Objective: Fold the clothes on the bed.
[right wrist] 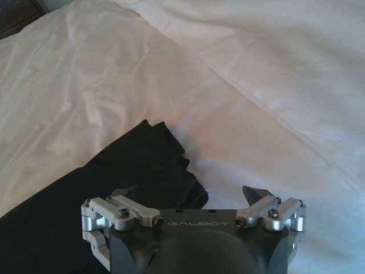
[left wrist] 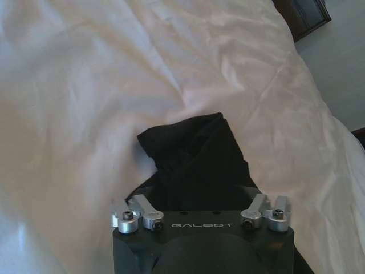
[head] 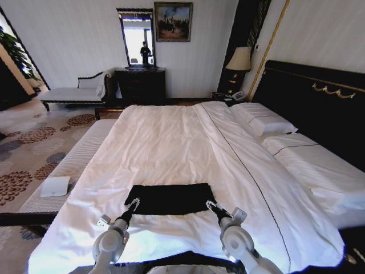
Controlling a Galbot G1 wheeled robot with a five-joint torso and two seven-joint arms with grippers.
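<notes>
Both grippers sit at the near corners of the black T-shirt [head: 170,198], folded into a band on the bed [head: 171,148]: left gripper [head: 134,203] and right gripper [head: 211,204], fingers spread. Soft, light cloth; likely best pinched at corners.

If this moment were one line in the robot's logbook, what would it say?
T-shirt: black, lying as a band on bed | left pincer: at its left end | right pincer: at its right end | fold: underway
</notes>
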